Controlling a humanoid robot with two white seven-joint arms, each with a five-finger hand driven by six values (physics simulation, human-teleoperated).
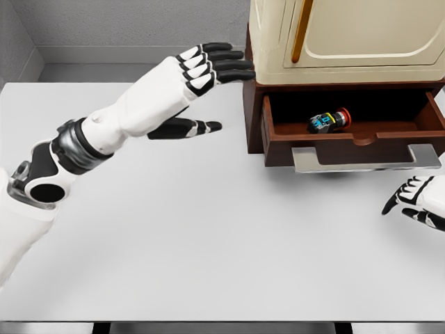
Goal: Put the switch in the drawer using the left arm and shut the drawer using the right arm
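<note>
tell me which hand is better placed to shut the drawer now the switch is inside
Right. The switch already lies in the open drawer. The right hand sits just below the drawer's metal handle, while the left hand is open, off beside the cabinet.

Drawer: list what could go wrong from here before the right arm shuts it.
1. The left hand hangs open close beside the cabinet, just left of the open drawer; a push could jolt things while it is so near.
2. The right hand sits low and right of the handle; an off-centre push might skew the drawer.
3. The switch lies loose inside and may roll when the drawer moves.
</note>
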